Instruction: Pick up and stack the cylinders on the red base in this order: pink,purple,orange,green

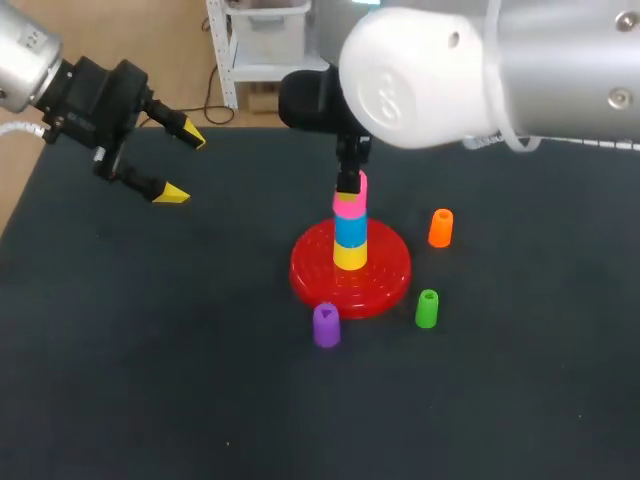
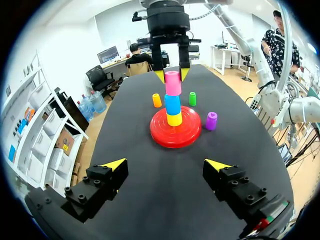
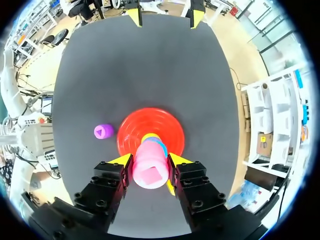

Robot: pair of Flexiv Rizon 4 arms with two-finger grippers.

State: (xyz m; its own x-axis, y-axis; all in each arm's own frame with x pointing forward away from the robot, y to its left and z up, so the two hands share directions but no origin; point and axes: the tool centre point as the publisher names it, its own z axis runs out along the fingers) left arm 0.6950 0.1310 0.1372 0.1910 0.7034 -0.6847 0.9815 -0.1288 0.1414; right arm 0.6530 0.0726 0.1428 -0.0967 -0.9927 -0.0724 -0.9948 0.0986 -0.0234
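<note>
The red base point(image 1: 320, 277) stands mid-table with a yellow cylinder point(image 1: 350, 257) and a blue cylinder point(image 1: 350, 230) stacked on it. The pink cylinder point(image 1: 351, 198) is at the top of that stack, and my right gripper point(image 1: 350, 186) reaches down from above and is shut on it point(image 3: 150, 167). The purple cylinder point(image 1: 326, 325) stands in front of the base, the green cylinder point(image 1: 427, 309) at its front right, and the orange cylinder point(image 1: 441, 228) to its right. My left gripper point(image 1: 184, 165) hangs open and empty over the table's far left, well away from the stack.
The table is a dark mat point(image 1: 150, 380). My right arm's large white housing point(image 1: 440, 70) hangs over the far middle and right and hides the table behind the stack.
</note>
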